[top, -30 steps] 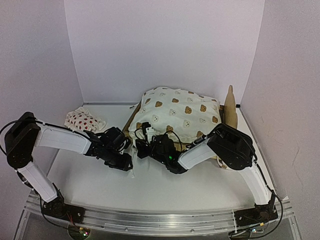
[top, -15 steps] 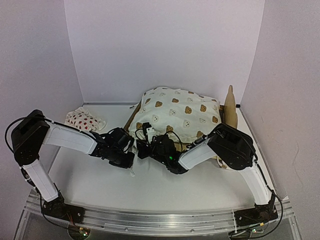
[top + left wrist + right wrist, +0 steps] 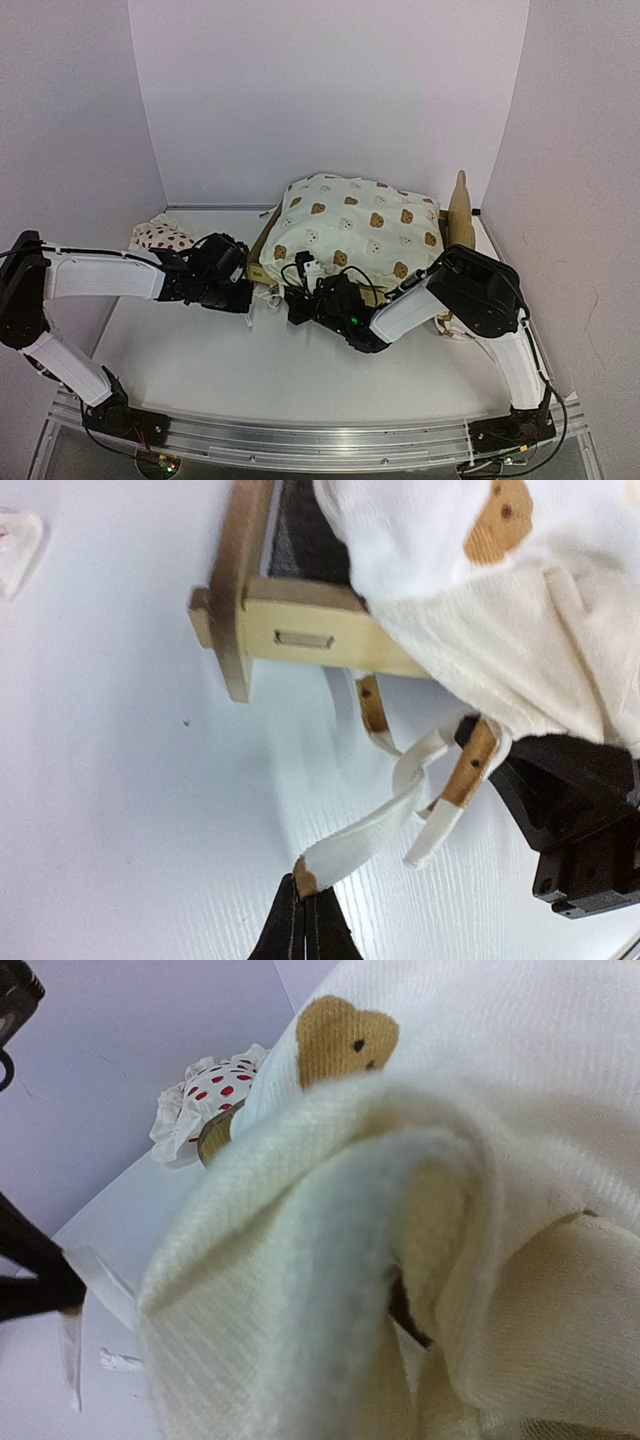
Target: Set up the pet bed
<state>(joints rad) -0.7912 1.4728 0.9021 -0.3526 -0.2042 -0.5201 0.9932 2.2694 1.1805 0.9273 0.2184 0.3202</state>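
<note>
While the ribbed cream bear-print cushion (image 3: 360, 225) smothers most of the plywood pet bed (image 3: 300, 638), at 12 o'clock from your left gripper (image 3: 305, 900), that gripper pinches a flat tie (image 3: 370, 830). Your right gripper (image 3: 298, 300) is pressed together, its fingertips lost behind fabric.

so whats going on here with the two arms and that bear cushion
The left gripper is shut on a cream tie of the bear-print cushion, which lies bunched over the pet bed. The right gripper is shut at the cushion's front edge, its fingers hidden in fabric. The strawberry pillow sits apart at the back left.
</note>
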